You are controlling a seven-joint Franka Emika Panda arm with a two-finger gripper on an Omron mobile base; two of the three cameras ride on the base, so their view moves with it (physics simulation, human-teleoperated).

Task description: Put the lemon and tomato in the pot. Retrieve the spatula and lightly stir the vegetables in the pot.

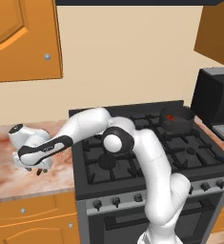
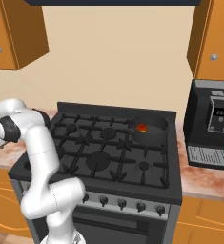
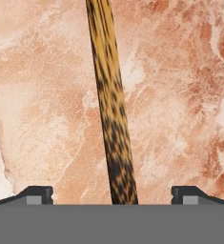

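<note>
Gripper wide, straddling spatula; contact unclear.

Base views flank stove; hand view close above counter.

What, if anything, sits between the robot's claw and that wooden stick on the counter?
Nothing visible. In the hand view the spatula lies bare on the counter, running straight up between the two fingertips of the open gripper, with no other object over or beside it.
</note>
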